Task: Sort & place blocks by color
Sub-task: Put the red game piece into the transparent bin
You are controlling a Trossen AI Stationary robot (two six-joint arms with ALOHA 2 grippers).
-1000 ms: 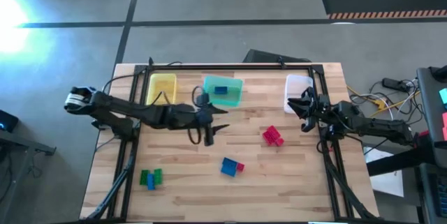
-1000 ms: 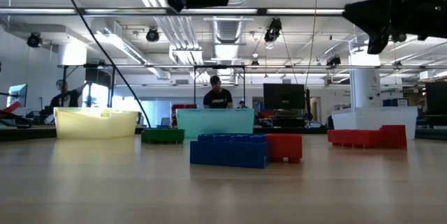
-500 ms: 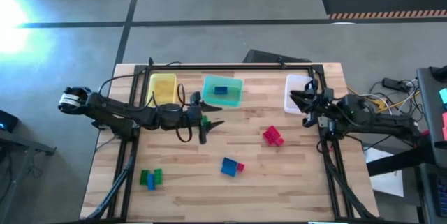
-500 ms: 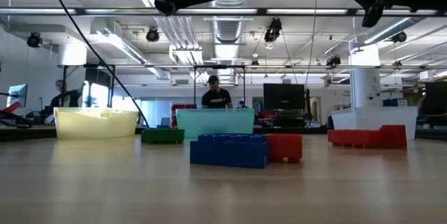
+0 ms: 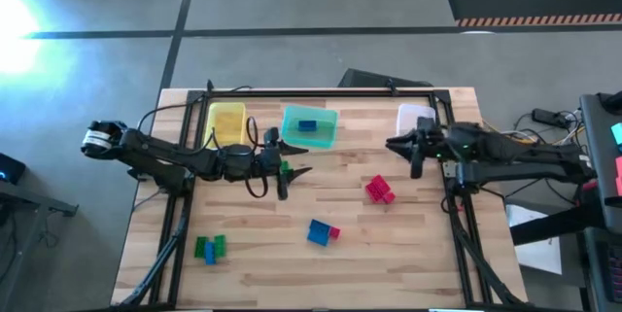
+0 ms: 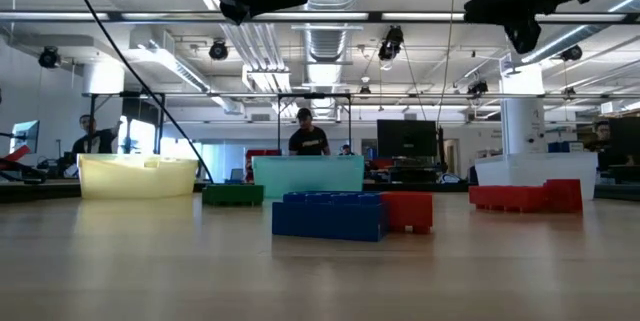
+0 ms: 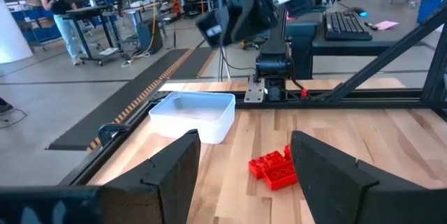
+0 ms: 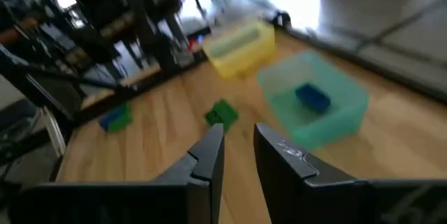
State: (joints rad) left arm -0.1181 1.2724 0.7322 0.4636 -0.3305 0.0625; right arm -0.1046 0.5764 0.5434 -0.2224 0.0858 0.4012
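High view, looking straight down: a wooden surface with three bins along its far edge, a yellow bin at left, a teal bin in the middle already holding one blue block, and a clear bin at right. The other blocks lie loose: a red cluster right of centre, a blue block with a small red block touching it nearer the front, and a green and blue group at the near left. The left pincer hangs over the middle, fingers spread wide and holding nothing; a green block lies beneath or just beside it, though which is hard to tell. The right pincer hovers by the clear bin, fingers narrowly parted, empty. These blocks look light, rigid and smooth-sided, so they are probably best pinched across their flat sides, squarely, or they may skid away.
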